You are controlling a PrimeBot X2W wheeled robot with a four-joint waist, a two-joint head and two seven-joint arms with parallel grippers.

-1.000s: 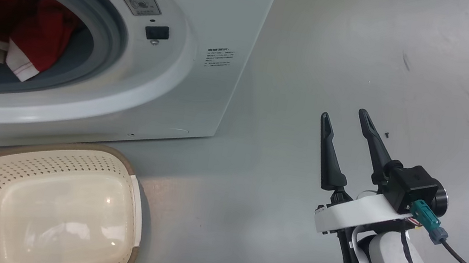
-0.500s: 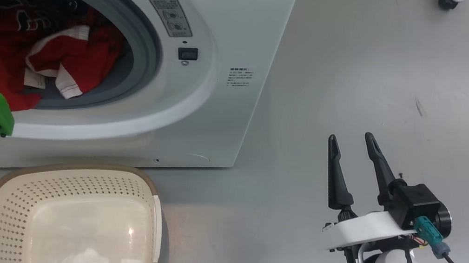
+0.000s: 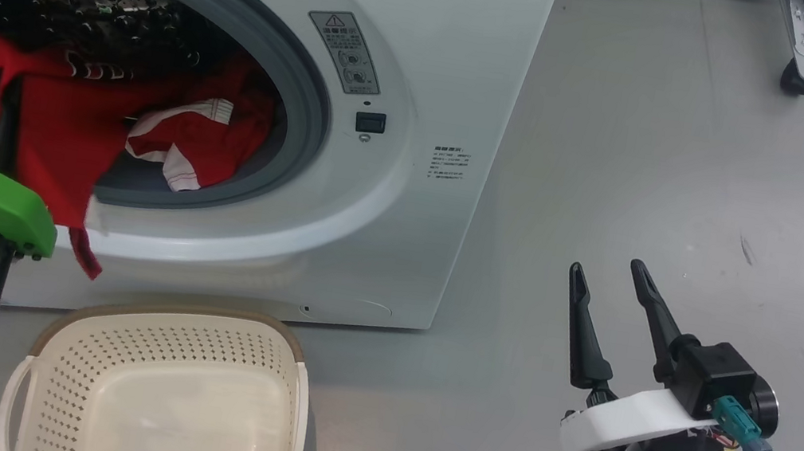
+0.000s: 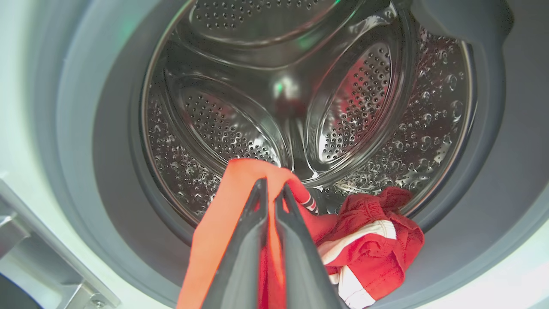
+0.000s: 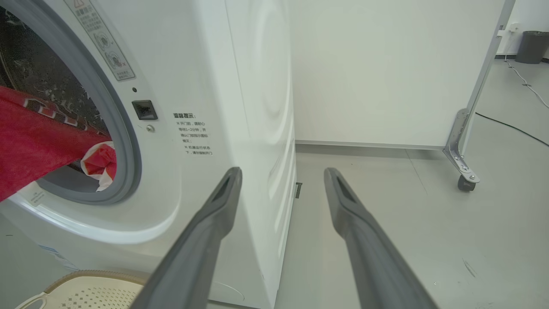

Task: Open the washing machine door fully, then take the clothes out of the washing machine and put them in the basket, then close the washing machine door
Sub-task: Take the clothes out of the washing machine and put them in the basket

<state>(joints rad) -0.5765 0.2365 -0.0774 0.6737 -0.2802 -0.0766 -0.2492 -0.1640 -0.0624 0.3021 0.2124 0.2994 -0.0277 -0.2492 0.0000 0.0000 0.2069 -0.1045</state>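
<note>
My left gripper [image 4: 271,186] is clenched on a fold of the red jersey [image 3: 55,122], fingers nearly meeting with cloth pinched between them, right at the mouth of the washing machine [image 3: 436,61]; the jersey hangs limp from that pinch, spread across the lower left of the opening, tail dangling over the front lip toward the basket [image 3: 195,310]; the basket sits on the floor [image 3: 626,132] just in front of the machine, nothing in it that I can see; a second garment [image 4: 369,244], red with white trim, lies crumpled at the bottom front of the drum [image 4: 240,107], against the grey gasket [image 3: 311,114]; my right gripper [image 3: 607,270] is released, fingers spread wide, holding nothing, hovering over the floor well to the right of the machine; I judge this fabric light and fully soft, no stiffness, so it will drape, swing and trail behind the grip; it looks smooth, so a thin pinch may slide out; the trailing part could drag on the gasket lip; best hold is a bunched fold with several layers, not a hem or tag; for the second piece I would go for the raised hump on top of the pile.
</note>
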